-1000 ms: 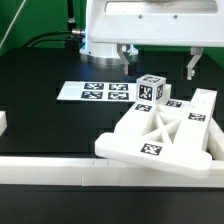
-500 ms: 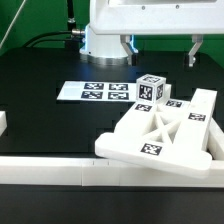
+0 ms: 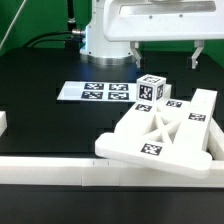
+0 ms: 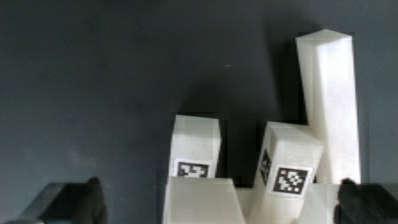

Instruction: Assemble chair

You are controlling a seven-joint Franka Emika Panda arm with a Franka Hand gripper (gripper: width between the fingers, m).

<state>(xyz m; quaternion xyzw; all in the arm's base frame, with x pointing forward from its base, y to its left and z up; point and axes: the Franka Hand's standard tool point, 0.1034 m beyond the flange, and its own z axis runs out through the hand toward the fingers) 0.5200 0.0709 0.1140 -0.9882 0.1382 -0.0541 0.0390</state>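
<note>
From the exterior view, the hand (image 3: 165, 52) hangs above the black surface (image 3: 50, 120), its two fingers spread wide with nothing between them. Below it a tagged cube-like block (image 3: 148, 88) stands beside the marker board (image 3: 92, 92). The X-braced frame (image 3: 158, 133) lies at the near edge, over a white border rail (image 3: 60, 168), with a slab (image 3: 203, 104) behind it.

The wrist view looks straight down instead: two tagged blocks (image 4: 199, 152) stand side by side and a tall narrow white piece (image 4: 331, 95) just beside them, all between the dark fingertips (image 4: 75, 200), apart from both. The marker board is out of this shot.
</note>
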